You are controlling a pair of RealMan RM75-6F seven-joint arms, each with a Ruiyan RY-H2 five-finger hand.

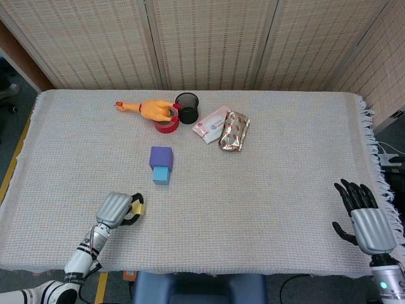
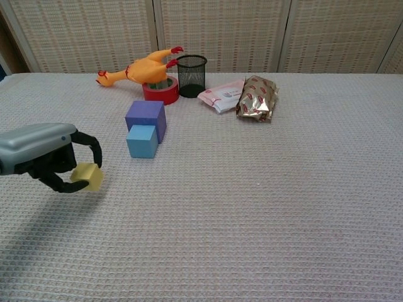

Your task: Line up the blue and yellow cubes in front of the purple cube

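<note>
A purple cube [image 2: 146, 117] sits mid-table with a smaller blue cube [image 2: 142, 141] touching its near face. Off to their near left, the left hand [image 2: 44, 156] pinches the smallest, a yellow cube [image 2: 87, 177], by opposite faces, apparently clear of the cloth. It looks light, squashy and foam-like, so gentle pressure should do; the right hand [image 1: 368, 218] hovers empty, fingers spread.

Steep overhead view; low frontal view.

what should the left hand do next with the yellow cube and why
Probably carry the small yellow foam cube rightward and set it down just in front of the light blue cube, which already sits against the purple cube; the left hand holds it lifted, off to their left.
</note>
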